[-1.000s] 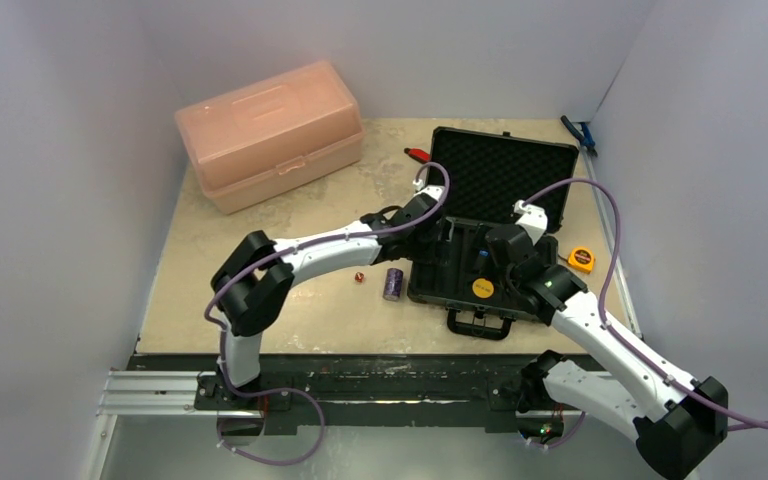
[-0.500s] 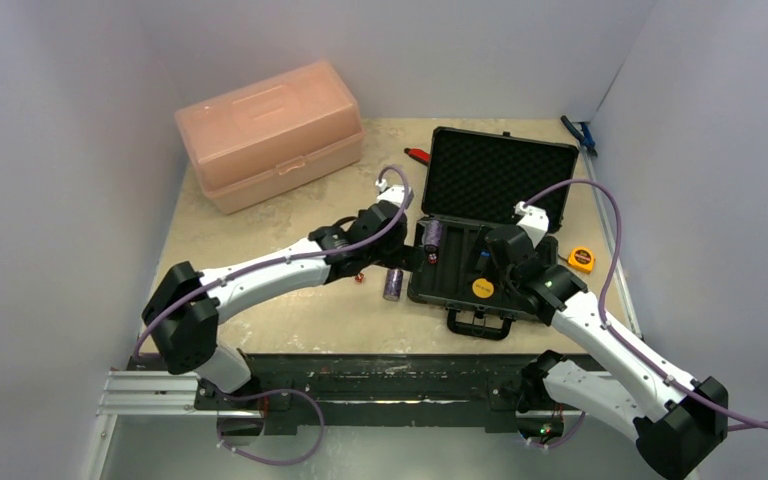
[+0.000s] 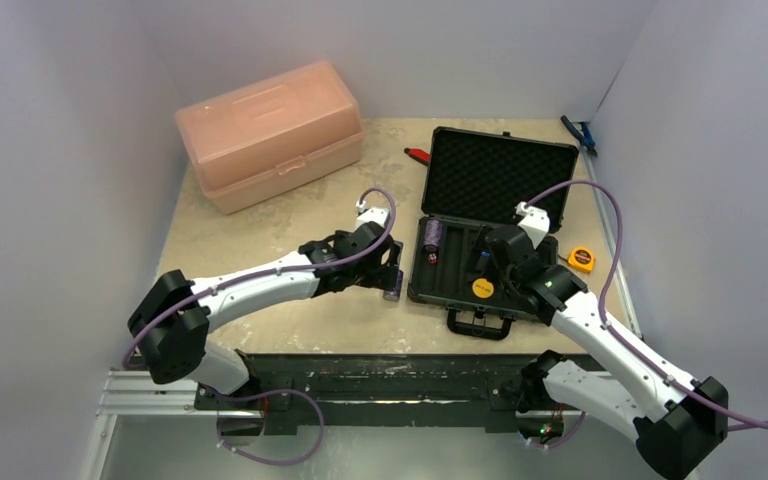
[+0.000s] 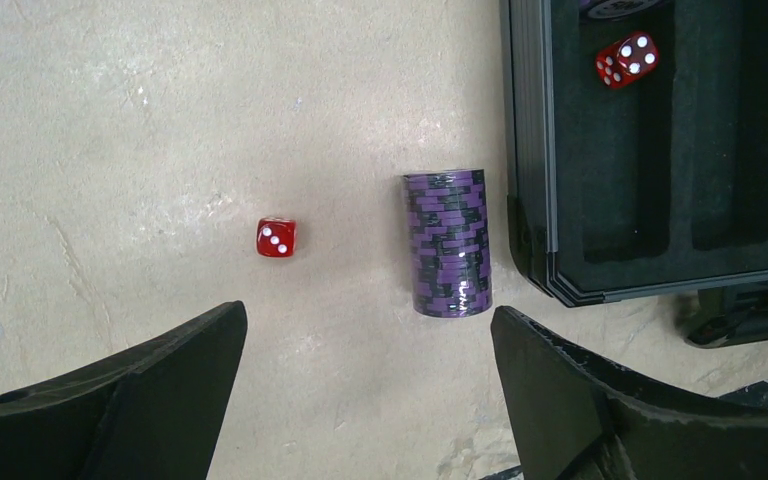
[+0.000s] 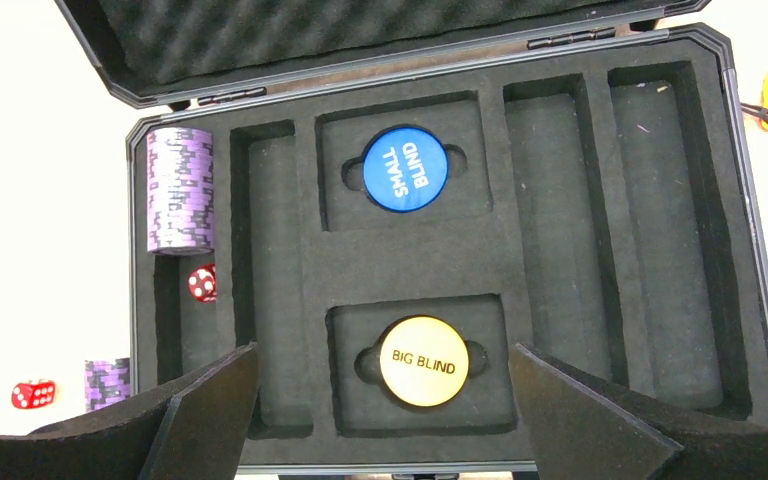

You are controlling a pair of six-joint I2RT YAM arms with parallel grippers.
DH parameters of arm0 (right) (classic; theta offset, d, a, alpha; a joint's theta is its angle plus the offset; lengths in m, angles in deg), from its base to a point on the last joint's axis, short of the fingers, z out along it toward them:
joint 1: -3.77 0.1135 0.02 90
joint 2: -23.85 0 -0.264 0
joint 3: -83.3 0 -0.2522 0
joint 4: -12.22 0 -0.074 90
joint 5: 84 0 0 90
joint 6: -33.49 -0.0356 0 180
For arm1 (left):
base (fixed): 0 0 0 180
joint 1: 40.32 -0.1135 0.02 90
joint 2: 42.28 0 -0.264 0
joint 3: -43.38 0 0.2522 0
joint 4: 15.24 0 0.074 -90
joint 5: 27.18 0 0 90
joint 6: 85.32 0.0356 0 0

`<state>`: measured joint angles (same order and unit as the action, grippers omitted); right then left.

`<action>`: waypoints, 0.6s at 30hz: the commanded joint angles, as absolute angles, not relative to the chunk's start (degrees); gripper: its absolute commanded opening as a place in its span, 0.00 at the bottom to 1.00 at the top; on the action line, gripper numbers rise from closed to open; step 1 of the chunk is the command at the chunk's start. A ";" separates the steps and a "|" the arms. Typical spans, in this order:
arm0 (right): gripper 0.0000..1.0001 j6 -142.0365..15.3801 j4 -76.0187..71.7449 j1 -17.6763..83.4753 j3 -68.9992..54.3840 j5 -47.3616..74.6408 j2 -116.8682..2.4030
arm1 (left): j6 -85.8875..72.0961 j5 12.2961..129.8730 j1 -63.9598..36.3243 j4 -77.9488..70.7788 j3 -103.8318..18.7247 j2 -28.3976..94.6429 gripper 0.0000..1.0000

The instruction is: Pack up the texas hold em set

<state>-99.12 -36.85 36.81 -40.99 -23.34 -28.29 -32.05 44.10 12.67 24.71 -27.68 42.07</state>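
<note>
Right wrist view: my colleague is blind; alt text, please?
An open black foam-lined case holds a blue Small Blind disc, a yellow Big Blind disc, a purple chip stack and a red die. A second stack and second die lie outside, lower left.

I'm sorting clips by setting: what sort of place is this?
Likely a robot test cell: plain white walls box in a small table, two arms bolted to a rail at its edge.

Robotics lab test cell, seen from above

Plain white panels (image 3: 60, 150) box in a beige table (image 3: 290, 210). At its near edge the left arm (image 3: 260, 285) and the right arm (image 3: 600, 335), both white and black, are bolted to a black rail (image 3: 380, 385) on aluminium framing (image 3: 150, 390), with purple cables (image 3: 610, 230) looping off their joints.
</note>
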 commanded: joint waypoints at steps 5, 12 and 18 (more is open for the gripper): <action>0.99 -99.56 -36.02 36.69 -40.92 -25.29 -28.45 | -34.26 44.42 12.09 24.20 -28.14 44.66 0.86; 0.99 -99.71 -36.26 36.64 -40.91 -25.20 -27.98 | -35.54 42.84 10.16 27.74 -29.41 47.63 0.71; 0.99 -99.42 -35.91 36.65 -41.02 -24.90 -28.21 | -31.47 47.31 6.15 25.37 -27.97 48.28 0.59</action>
